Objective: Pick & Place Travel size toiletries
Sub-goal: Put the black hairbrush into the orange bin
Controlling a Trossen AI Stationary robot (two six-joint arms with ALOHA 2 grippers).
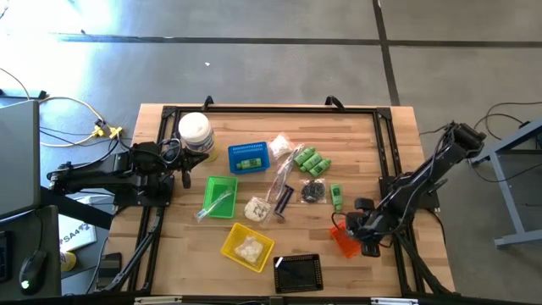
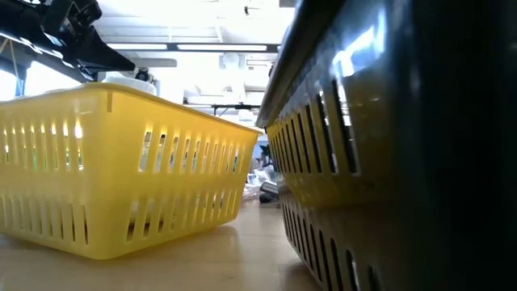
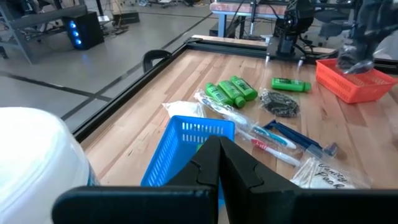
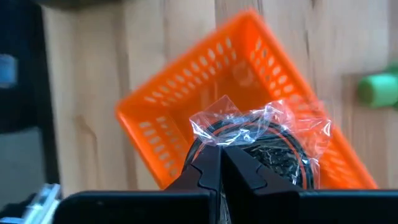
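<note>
Item: clear packet of dark pieces, pinched in right gripper above orange basket (apparently centred). Lower before releasing. Left gripper clamped empty beside blue basket.

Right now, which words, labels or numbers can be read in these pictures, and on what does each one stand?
"SA4": on the white paper lying off the table's left side; this is only a rough reading, and the rest is cut off.
Clear packet: two lines of dark script, too blurred to read.
Green bottles: the label print is too small to read.
No other text can be made out.
</note>
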